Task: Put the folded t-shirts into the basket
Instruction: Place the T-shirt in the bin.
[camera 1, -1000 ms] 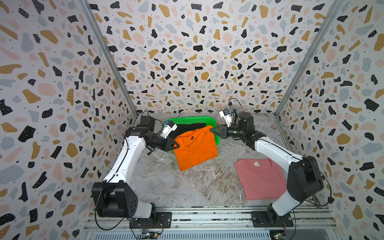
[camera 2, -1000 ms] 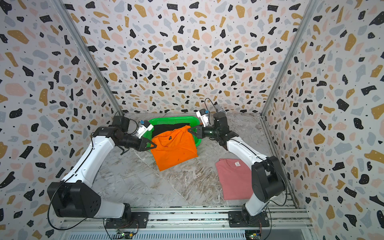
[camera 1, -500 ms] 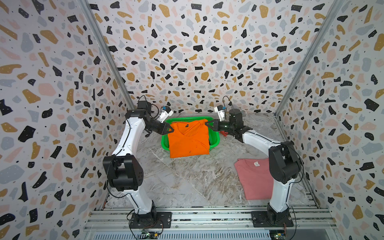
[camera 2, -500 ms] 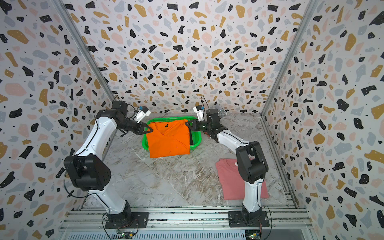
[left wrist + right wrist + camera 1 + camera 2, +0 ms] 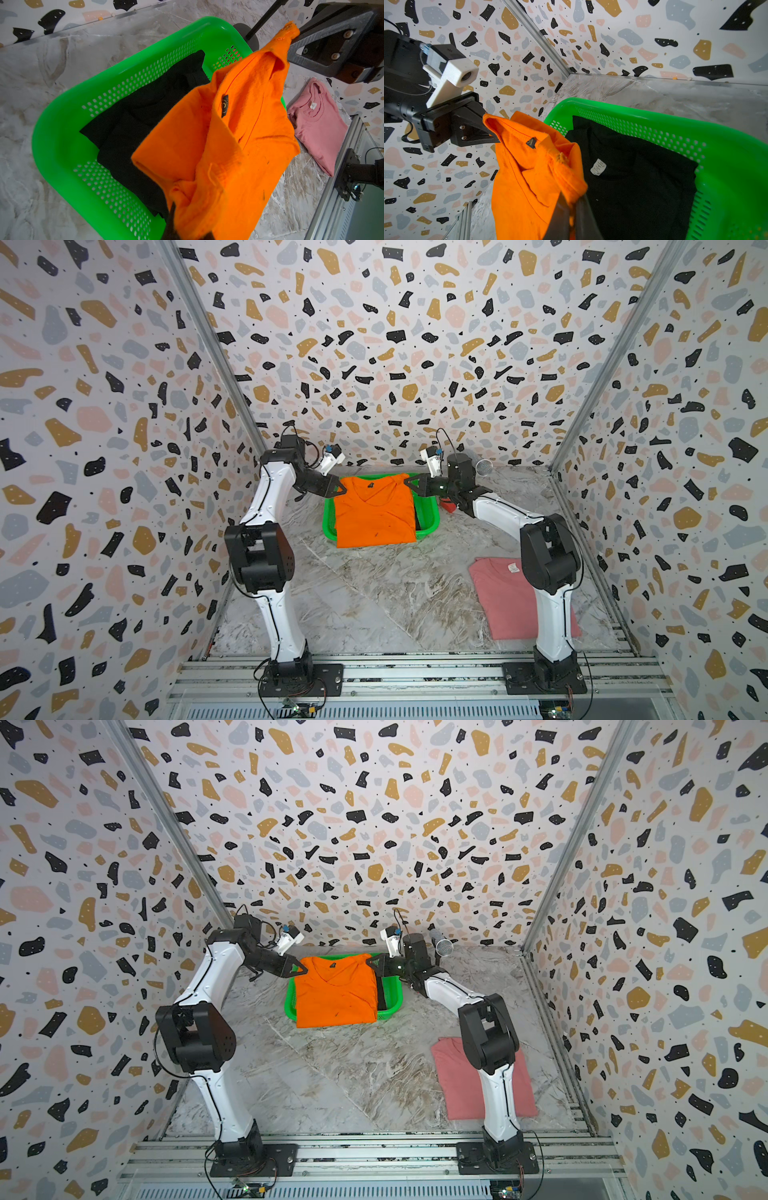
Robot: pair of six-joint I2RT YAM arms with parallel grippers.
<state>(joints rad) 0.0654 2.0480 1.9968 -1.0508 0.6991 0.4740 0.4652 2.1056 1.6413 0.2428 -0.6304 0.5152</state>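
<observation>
**Orange shirt (image 5: 374, 510) slung above green basket (image 5: 52, 133), both grippers pinching it**

- Orange shirt: V-neck, folded, hangs in the air over the basket, stretched between the two grippers by its shoulder corners. Collar end is up over the basket's far rim. In both top views the cloth drapes forward and covers most of the basket, and the lower hem hides part of the near rim. Cannot tell whether the hem touches that rim.
- Left gripper (image 5: 341, 490): jaws pressed together on the shirt's shoulder corner, above the basket's far-left corner. The right wrist view shows the black fingers biting a fold of orange cloth.
- Right gripper (image 5: 409, 485): jaws likewise clamped on the opposite shoulder corner, above the basket's far-right corner. In the left wrist view a tuft of orange pokes out past the fingertips.
- Black shirt (image 5: 145, 116): lies inside the basket on its floor, roughly flat, with its white tag (image 5: 598, 167) facing up. It sits under the hanging orange shirt.
- Pink shirt (image 5: 507, 597): outside the basket, flat on the marbled tabletop (image 5: 374, 593), well apart from it on the near-right side. The right arm (image 5: 548, 556) hides part of it in both top views. Its white neck label (image 5: 312, 106) shows in the left wrist view.
- Basket: sits on the tabletop near the speckled back wall (image 5: 395, 344).
</observation>
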